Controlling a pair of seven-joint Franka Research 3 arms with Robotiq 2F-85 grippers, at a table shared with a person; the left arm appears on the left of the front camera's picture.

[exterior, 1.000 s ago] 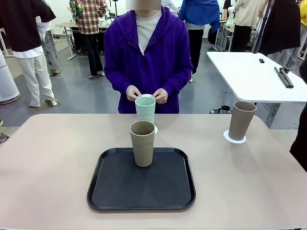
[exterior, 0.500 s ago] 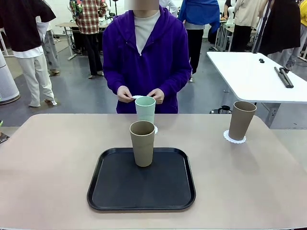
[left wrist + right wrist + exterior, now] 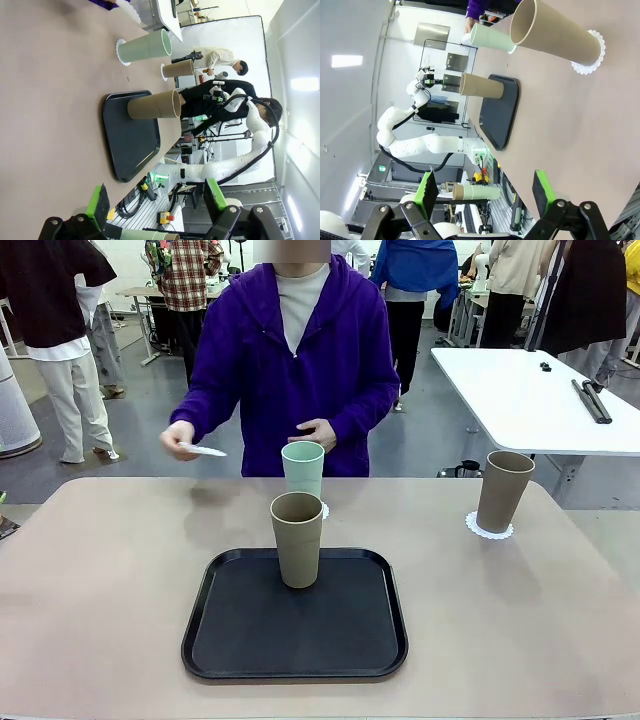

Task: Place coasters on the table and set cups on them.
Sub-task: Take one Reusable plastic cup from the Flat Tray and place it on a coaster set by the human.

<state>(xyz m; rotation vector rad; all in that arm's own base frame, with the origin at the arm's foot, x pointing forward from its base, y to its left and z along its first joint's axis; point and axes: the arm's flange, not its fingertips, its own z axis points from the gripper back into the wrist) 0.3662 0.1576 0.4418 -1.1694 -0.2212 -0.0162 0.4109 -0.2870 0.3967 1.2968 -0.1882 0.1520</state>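
— What are we seeing first?
— One paper doily (image 3: 489, 530) is lying under the brownish-taupe cup (image 3: 503, 490) at the right side of the table (image 3: 100, 570). Another doily (image 3: 324, 510) is peeking out beneath the mint green cup (image 3: 303, 468) near the far edge. The person's outstretched hand (image 3: 178, 438) is holding a third doily (image 3: 205, 450) in the air, left of the mint green cup.
— And the second taupe cup (image 3: 297, 538)?
— It is standing upright at the far end of the black tray (image 3: 300, 640), just in front of the mint one.
— Our end effectors?
— We are seeing both released: the left end effector (image 3: 156, 197) and the right end effector (image 3: 485, 190) are hanging with jaws wide apart, grasping nothing.
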